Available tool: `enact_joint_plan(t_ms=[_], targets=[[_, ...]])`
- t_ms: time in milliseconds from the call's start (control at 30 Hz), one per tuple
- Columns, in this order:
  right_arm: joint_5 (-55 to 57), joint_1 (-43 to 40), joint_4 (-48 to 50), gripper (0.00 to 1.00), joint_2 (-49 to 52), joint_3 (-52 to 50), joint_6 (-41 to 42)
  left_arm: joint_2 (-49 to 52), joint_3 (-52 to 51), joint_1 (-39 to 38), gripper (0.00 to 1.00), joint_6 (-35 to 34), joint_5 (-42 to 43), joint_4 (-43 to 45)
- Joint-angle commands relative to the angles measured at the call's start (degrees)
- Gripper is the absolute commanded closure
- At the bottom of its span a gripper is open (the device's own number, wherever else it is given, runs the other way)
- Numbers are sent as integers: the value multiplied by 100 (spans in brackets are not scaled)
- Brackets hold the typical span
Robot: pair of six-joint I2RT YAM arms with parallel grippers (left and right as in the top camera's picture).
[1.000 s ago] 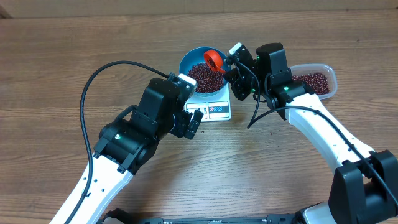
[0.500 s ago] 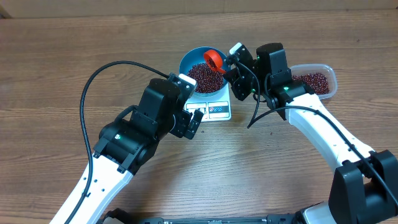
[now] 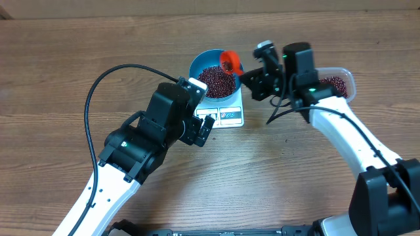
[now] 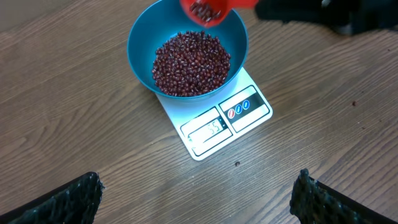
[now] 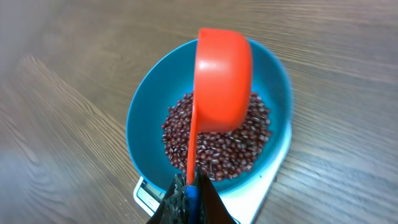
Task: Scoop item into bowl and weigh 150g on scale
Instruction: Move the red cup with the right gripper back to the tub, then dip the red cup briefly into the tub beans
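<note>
Overhead: blue bowl (image 3: 194, 68) sits on the scale (image 3: 226, 116), beans (image 3: 215, 80) heaped inside. Clear tub (image 3: 350, 85) lies well right of the scale. Your right jaws clench the orange scoop (image 3: 230, 61) by its handle, above the scale.
Left wrist: your left jaws are released, spread wide, just short of the scale.
Right wrist: scoop tilted above the scale's bowl.

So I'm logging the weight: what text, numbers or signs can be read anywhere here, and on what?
Small flat white kitchen scale, display window: faint digits, too blurred to read for sure.
Label panel beside it: round red and blue symbols, no legible words.
Round blue bowl, orange-red plastic scoop, wooden table: no text.
</note>
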Motion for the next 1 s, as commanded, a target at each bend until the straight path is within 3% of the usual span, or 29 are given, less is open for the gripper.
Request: enact_joint_plan(t_ms=[0,200,500,733,967], targets=[[-514,-455,-74,96,-400,85,428,31,13,26,0,-57,9,4],[-522,-1427,-737,96,-927,85,317,31,13,26,0,-59,9,4],[315,-2603,-1862,96,-1694,85,-769,31,13,26,0,-59,9,4],[1405,-2625,-2415,96,-1867,85,-2680,31,13,26,0,-59,9,4],[3038,-2514,-2420,96,-1864,85,-3051,31,13,26,0,-57,9,4]])
